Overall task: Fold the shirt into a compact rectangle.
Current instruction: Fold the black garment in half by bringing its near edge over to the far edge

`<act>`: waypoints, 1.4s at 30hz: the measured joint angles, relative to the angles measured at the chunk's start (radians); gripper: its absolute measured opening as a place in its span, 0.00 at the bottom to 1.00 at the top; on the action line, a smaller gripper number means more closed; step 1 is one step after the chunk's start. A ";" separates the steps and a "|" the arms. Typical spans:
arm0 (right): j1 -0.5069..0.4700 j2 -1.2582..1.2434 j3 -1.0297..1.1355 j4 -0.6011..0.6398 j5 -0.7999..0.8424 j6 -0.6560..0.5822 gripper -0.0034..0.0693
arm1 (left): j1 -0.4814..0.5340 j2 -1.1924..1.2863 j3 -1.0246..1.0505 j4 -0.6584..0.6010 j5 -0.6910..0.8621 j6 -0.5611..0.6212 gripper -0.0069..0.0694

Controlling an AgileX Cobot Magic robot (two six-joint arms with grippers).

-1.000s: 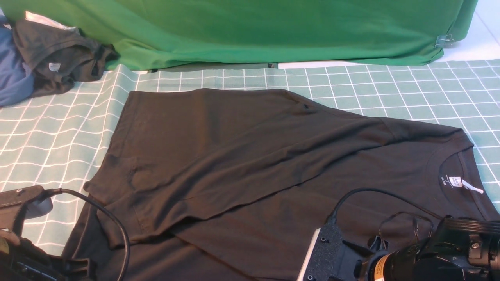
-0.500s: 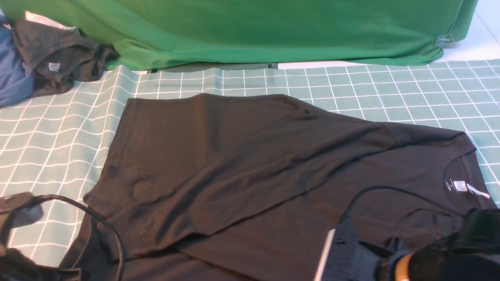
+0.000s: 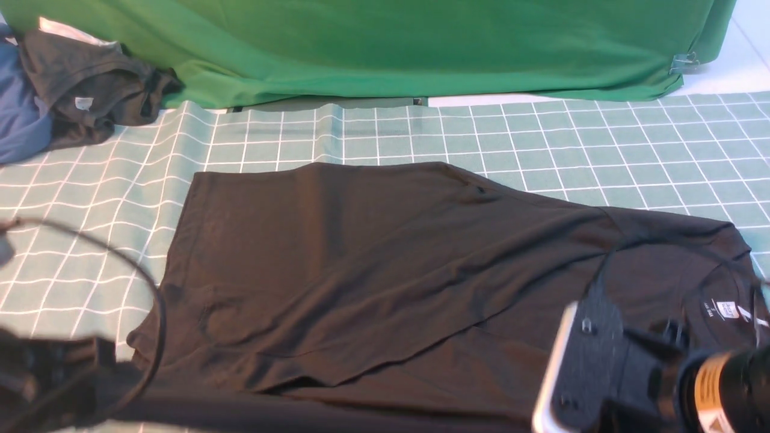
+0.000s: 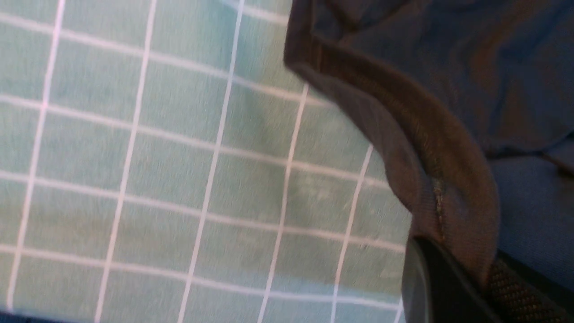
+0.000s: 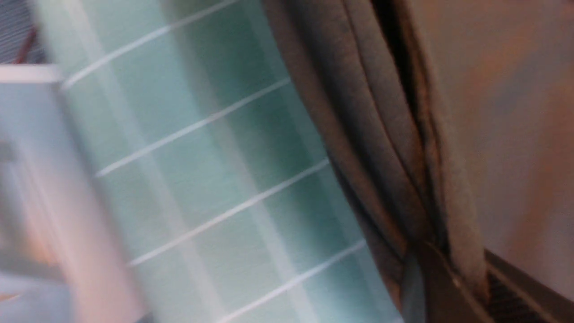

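The black shirt (image 3: 373,270) lies on the checked mat, one side folded over slantwise, its neck with a white tag (image 3: 728,310) at the right. My left gripper (image 4: 475,273) is shut on the shirt's stitched hem (image 4: 430,148). My right gripper (image 5: 453,278) is shut on bunched layers of the shirt's edge (image 5: 381,148); that view is blurred. In the front view only the blurred left arm (image 3: 54,373) and the right wrist (image 3: 601,373) show at the near corners; the fingertips are hidden there.
A teal mat with white grid lines (image 3: 541,138) covers the table. A big green cloth (image 3: 391,42) hangs along the back, held by a clip (image 3: 683,62). A dark grey garment (image 3: 90,84) and a blue cloth (image 3: 18,120) lie at the far left.
The whole shirt has slid toward me, its far edge and neck both nearer. The right arm has moved right, the left arm has risen higher. The right gripper has closed on the shirt's edge.
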 joint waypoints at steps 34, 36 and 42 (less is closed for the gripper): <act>-0.405 0.588 -0.569 -0.236 -0.163 0.002 0.10 | 0.000 0.878 -0.728 0.156 -0.236 -0.015 0.11; -0.409 0.629 -0.597 -0.236 -0.178 -0.006 0.10 | 0.000 0.920 -0.773 0.185 -0.216 -0.015 0.11; -0.422 0.749 -0.694 -0.235 -0.212 -0.032 0.10 | 0.000 1.022 -0.884 0.272 -0.184 -0.015 0.11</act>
